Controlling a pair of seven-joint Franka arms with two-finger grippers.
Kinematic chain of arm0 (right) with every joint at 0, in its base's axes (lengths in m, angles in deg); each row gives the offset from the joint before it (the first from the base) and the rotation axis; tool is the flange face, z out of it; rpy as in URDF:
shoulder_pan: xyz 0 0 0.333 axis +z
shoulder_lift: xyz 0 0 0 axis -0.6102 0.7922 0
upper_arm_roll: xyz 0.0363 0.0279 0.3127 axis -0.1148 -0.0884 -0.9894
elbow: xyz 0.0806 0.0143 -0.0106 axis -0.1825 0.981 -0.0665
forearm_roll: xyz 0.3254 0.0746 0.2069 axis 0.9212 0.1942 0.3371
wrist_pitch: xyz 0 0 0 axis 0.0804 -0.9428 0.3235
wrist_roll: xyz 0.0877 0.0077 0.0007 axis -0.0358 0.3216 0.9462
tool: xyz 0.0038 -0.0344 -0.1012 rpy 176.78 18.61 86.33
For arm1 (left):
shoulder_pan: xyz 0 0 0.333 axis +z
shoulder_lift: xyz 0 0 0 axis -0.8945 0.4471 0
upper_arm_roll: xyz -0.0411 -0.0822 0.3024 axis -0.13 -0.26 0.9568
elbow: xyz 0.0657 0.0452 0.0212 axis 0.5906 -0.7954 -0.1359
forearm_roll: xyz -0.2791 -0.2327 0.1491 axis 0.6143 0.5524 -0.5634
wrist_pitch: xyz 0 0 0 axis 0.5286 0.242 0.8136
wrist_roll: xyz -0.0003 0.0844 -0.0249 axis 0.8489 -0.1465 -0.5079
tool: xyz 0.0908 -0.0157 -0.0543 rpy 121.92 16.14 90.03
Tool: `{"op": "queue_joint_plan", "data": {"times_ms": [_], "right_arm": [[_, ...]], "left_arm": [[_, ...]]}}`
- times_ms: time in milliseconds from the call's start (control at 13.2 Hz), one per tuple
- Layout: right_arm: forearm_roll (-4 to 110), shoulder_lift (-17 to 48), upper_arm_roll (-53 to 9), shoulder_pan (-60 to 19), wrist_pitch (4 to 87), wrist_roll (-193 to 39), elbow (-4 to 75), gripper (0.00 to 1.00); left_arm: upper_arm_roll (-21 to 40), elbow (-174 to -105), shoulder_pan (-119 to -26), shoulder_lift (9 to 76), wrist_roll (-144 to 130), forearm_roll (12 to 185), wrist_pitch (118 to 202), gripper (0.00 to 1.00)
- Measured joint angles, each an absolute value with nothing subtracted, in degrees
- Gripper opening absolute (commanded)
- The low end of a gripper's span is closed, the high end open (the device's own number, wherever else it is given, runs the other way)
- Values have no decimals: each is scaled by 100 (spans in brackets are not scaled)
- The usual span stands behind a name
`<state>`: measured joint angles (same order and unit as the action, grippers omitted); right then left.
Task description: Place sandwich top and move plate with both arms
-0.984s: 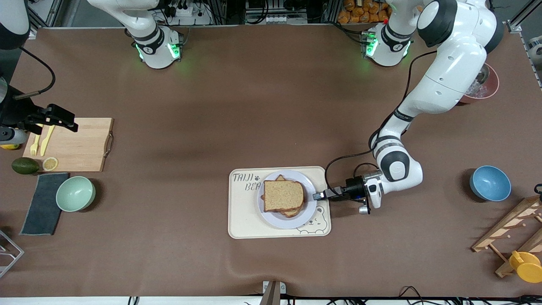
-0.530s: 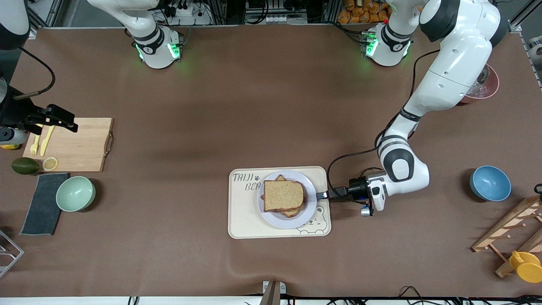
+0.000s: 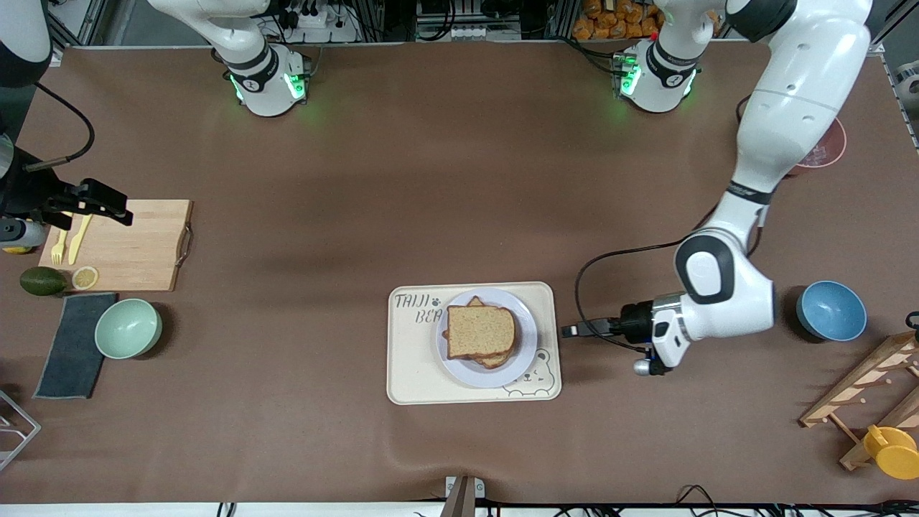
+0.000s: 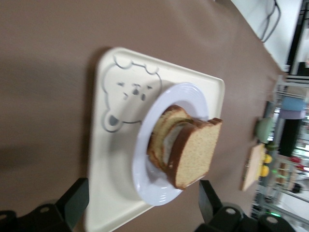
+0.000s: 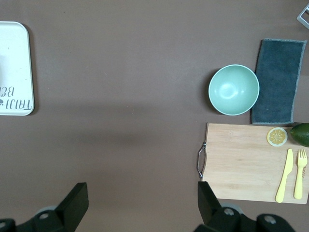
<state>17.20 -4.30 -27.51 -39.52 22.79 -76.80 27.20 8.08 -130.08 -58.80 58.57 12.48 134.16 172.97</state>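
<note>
The sandwich top [image 3: 481, 331] is lying askew on the stack of bread on the plate [image 3: 525, 359], and the plate is sitting on the cream tray [image 3: 409, 373] with the bear drawing, near the middle of the table [image 3: 431, 179]. So the placing step looks done to me, and what is left is moving the plate with both arms.

The left gripper [image 3: 571, 330] is hanging low over the bare table just beside the tray, on the side toward the left arm's end, pointing at the plate, its jaws standing apart and holding nothing. In its wrist view the sandwich and plate are sitting framed between its two fingers [image 4: 72, 200].

The right gripper [image 3: 108, 202] is waiting up over the wooden cutting board [image 3: 136, 248] toward the right arm's end of the table, well apart from the plate, its jaws open and empty too.

I would judge the next move calls for the right arm to come across to the plate's rim on its own side, while the left backs farther away before going in at the rim nearest it, so the two can lift evenly without tipping the stack.
</note>
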Motion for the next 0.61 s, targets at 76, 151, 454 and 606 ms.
{"op": "queue_joint_plan", "data": {"times_ms": [76, 151, 454, 606], "right_arm": [[1720, -429, -2752, -3952, 2281, -7680, 2720, 100], [1720, -427, -2753, -3952, 2282, -7680, 2720, 100], [1720, -417, -2752, -3952, 2284, -7681, 2723, 100], [1720, -414, -2752, -3952, 2285, -7681, 2725, 100]], "left_arm": [[811, -12998, -5763, 5689, 1114, 13046, 17110, 100], [833, -12968, -5652, 5518, 1040, 12730, 16824, 100], [923, -12617, -5097, 4815, 836, 11410, 15265, 100], [941, -12471, -4917, 4503, 788, 10865, 14740, 100]]}}
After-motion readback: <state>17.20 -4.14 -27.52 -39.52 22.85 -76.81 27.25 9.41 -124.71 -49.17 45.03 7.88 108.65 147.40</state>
